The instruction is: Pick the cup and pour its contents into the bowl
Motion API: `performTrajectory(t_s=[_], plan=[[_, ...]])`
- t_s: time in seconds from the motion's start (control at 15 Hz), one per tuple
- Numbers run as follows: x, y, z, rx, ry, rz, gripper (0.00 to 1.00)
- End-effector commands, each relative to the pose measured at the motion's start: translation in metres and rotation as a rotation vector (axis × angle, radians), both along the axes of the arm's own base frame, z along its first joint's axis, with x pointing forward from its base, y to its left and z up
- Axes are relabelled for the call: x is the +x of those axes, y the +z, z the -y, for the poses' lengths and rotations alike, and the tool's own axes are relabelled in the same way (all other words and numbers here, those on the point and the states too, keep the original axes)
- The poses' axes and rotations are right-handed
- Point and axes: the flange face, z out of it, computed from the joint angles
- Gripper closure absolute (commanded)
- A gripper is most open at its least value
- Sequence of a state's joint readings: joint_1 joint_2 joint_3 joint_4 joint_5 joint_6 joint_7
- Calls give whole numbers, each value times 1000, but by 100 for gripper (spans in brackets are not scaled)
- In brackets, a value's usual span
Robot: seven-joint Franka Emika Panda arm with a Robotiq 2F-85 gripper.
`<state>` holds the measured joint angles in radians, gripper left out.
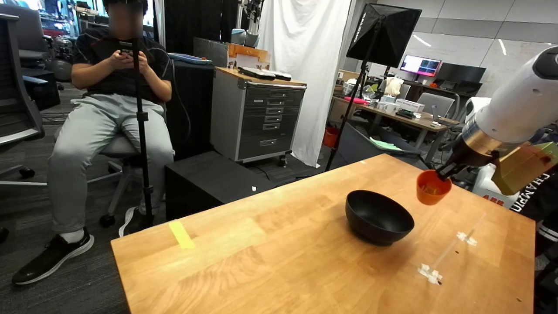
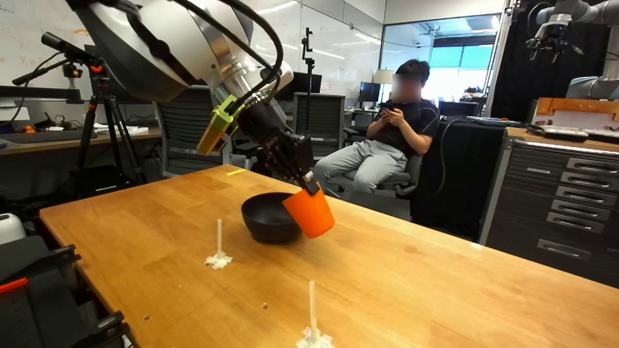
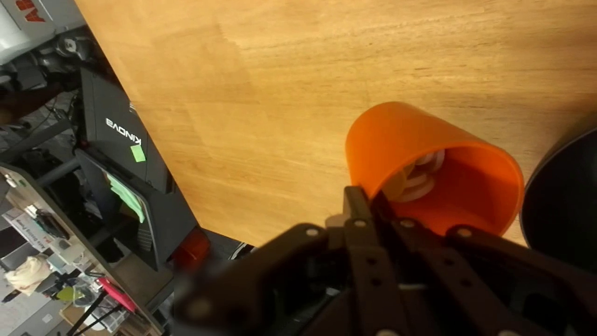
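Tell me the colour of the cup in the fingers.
The cup is orange outside, a redder orange inside; best seen in the wrist view.

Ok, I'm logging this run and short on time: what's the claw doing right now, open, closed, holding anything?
Claw: closed, holding the orange cup by its rim, the cup tilted.

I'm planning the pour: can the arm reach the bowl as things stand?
Likely yes: the gripper holds the orange cup near the black bowl, with nothing visible between them.
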<state>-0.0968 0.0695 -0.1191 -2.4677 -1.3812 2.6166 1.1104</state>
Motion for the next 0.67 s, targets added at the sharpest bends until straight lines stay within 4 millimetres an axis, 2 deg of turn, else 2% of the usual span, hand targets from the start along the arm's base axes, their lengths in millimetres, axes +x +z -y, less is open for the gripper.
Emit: performTrajectory(t_s=[0.0,0.27,0.6], plan=[[8,2,-20,-34,1,57,99],[12,2,-42,-64,16,105,99],[14,-1,-54,-155,25,144,99]])
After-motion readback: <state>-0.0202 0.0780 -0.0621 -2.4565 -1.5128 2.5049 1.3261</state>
